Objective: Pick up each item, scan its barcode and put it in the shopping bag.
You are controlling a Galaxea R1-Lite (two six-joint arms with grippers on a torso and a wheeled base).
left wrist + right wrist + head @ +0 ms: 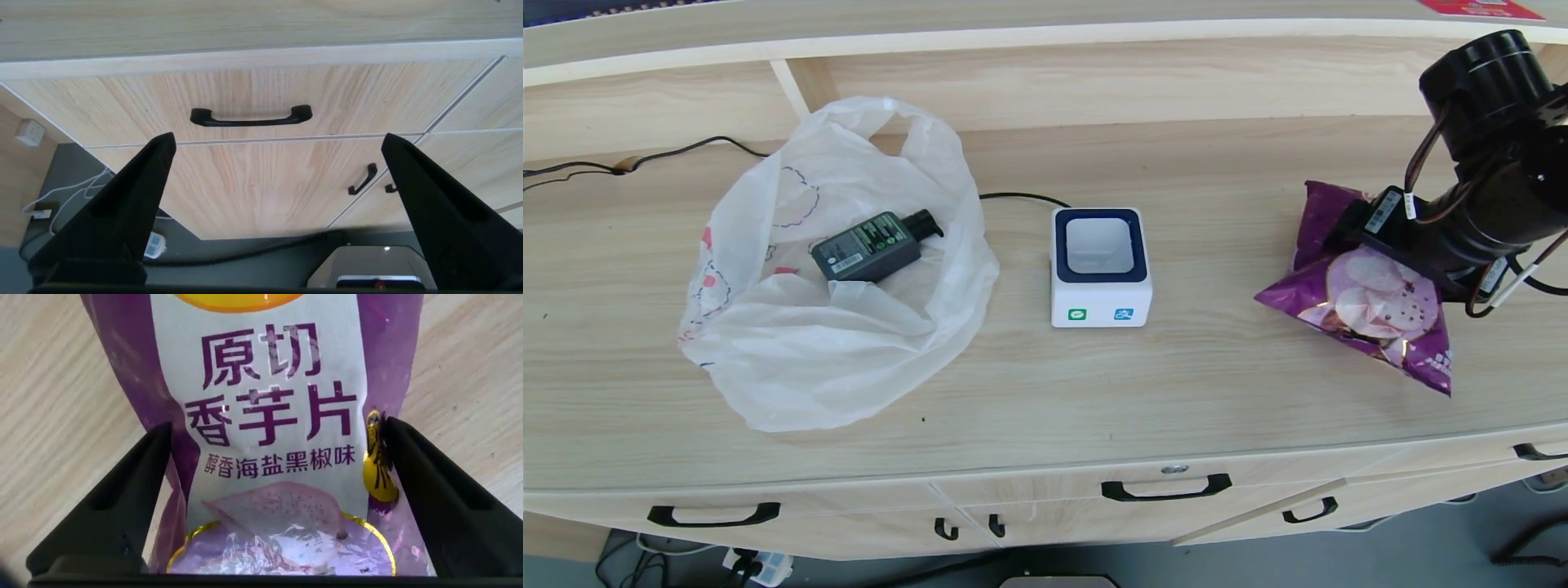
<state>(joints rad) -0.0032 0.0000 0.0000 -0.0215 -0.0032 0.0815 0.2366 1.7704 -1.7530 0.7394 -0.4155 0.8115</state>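
Observation:
A purple chip bag [1372, 302] lies at the right end of the wooden counter [1192, 384]. My right gripper [278, 429] is open and straddles the chip bag [270, 416], one finger on each side of it. A white scanner [1100, 265] with a dark blue rim stands mid-counter. To the left the white shopping bag [792, 367] lies open with a black bottle [870, 245] inside. My left gripper [274, 151] is open and holds nothing; it hangs in front of the counter, facing the drawer fronts.
A black cable [1021, 196] runs from the scanner behind the shopping bag. A raised wooden ledge [1094, 73] borders the back of the counter. Drawers with black handles [251, 117] sit under the front edge.

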